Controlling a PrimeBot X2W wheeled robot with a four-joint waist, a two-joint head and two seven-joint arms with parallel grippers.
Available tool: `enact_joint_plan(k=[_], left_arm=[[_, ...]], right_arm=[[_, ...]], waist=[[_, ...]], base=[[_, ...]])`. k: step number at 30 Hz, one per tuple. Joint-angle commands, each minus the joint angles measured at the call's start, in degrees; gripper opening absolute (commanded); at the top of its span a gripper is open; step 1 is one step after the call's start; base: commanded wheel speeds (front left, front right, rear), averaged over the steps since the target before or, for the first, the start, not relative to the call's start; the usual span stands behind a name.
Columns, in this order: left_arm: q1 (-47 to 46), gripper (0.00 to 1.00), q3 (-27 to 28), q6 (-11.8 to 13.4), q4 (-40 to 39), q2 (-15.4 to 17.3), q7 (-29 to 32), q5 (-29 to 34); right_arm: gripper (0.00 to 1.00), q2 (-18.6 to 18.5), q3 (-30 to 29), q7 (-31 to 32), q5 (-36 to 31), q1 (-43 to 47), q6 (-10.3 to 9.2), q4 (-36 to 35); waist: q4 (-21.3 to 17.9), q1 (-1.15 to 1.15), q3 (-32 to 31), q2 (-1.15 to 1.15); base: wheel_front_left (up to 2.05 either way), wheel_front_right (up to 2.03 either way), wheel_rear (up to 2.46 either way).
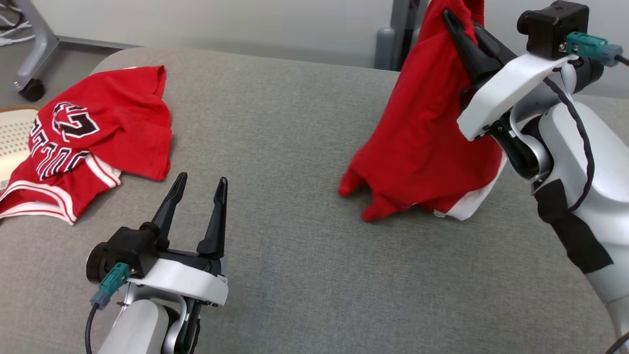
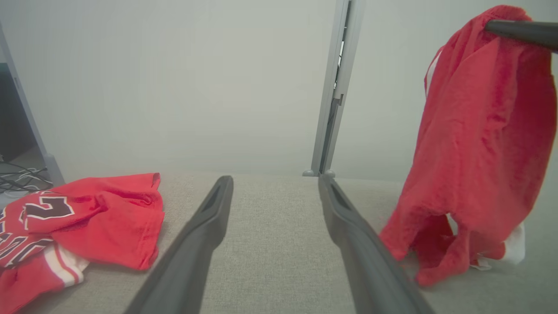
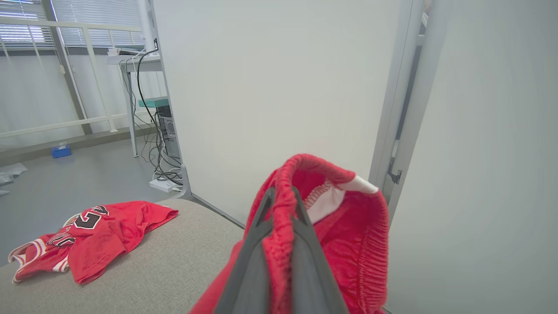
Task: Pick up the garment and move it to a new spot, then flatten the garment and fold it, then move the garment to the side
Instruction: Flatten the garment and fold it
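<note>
Jersey [image 1: 93,132] lies crumpled ahead-left of the empty, wide-spread left gripper [image 1: 203,178], its lettering folded and its left edge cut off. Right wrist view shows an elastic waistband: the right gripper [image 3: 282,194] is clamped on red shorts [image 3: 362,244].

We see a table [image 1: 295,275] covered in grey woven cloth, with a rounded far left corner. The jersey [image 1: 123,113] lies crumpled on it near that corner, its black lettering outlined in white facing up and its red-and-white striped trim on the near side. Well apart from the jersey, to its right, red shorts [image 1: 422,142] hang upright, and only their lower folds and a white edge touch the cloth.
</note>
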Motion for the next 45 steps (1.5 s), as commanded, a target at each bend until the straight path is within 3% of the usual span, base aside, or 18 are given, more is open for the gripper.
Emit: enact_joint_plan(k=[1, 7, 15, 21, 30, 32, 33, 34, 39, 45], left_arm=[[0.16, 1.00, 0.70, -0.22, -0.10, 0.03, -0.19, 0.42], [1.07, 1.00, 1.43, -0.53, -0.39, -0.09, -0.18, 0.94], [0.77, 1.00, 2.52, -0.05, -0.89, 1.16, -0.18, 1.28], [1.67, 1.00, 2.37, 0.46, -1.07, 1.86, 0.91, 0.99], [4.04, 1.00, 2.68, 1.65, -1.52, 2.47, 2.04, 0.13], [4.54, 1.00, 2.87, 2.11, -1.86, 2.72, 2.36, 0.08], [4.74, 1.00, 2.82, 2.23, -1.99, 2.75, 2.50, -0.02], [4.86, 1.00, 2.79, 2.36, -2.21, 2.77, 2.65, -0.11], [5.88, 1.00, 2.94, 2.86, -2.91, 3.06, 2.98, -0.34], [6.90, 1.00, 3.38, 3.78, -3.78, 3.58, 3.27, -0.50]], right_arm=[[0.00, 0.16, 0.22, -1.35, 0.68, 1.52, 0.01, -0.83], [0.00, -1.89, 1.12, -3.51, 1.03, 10.63, 0.01, -6.33], [0.00, -4.22, -2.85, -4.92, -0.53, 32.77, 0.01, -14.36], [0.00, -2.50, -9.53, -3.52, -1.36, 46.99, 0.01, -17.29], [0.00, 1.47, -18.35, -1.92, -2.90, 56.25, 0.02, -17.00], [0.35, 2.60, -19.97, -1.53, -2.80, 57.06, 0.02, -16.65], [0.86, 2.85, -20.33, -1.17, -3.32, 57.45, 0.02, -16.45], [1.00, 3.30, -20.99, -1.22, -3.38, 57.72, 0.02, -16.55], [1.00, 4.74, -25.51, -2.55, -4.71, 58.56, 0.02, -17.80], [1.00, 4.62, -32.83, -3.92, -8.88, 58.76, 0.02, -24.00]], waist=[[-1.09, 0.00, -0.50, 0.00], [-3.81, 0.00, -0.58, 0.00], [-8.76, 0.00, -0.20, 0.00], [-11.49, 0.00, -1.19, 0.00], [-12.65, 0.00, -3.51, 0.00], [-12.73, 0.00, -3.78, 0.00], [-12.74, 0.00, -3.89, 0.00], [-12.73, 0.00, -3.99, 0.00], [-12.67, 0.00, -4.33, 0.00], [-13.10, 0.00, -4.91, 0.00]], base=[[0.00, 0.00, 0.00], [0.00, 0.00, 0.00], [0.00, 0.00, 0.00], [0.00, 0.00, 0.00], [0.00, 0.00, 0.00], [0.00, 0.00, 0.00], [0.00, 0.00, 0.00], [0.00, 0.00, 0.00], [0.00, 0.00, 0.00], [0.00, 0.00, 0.00]])
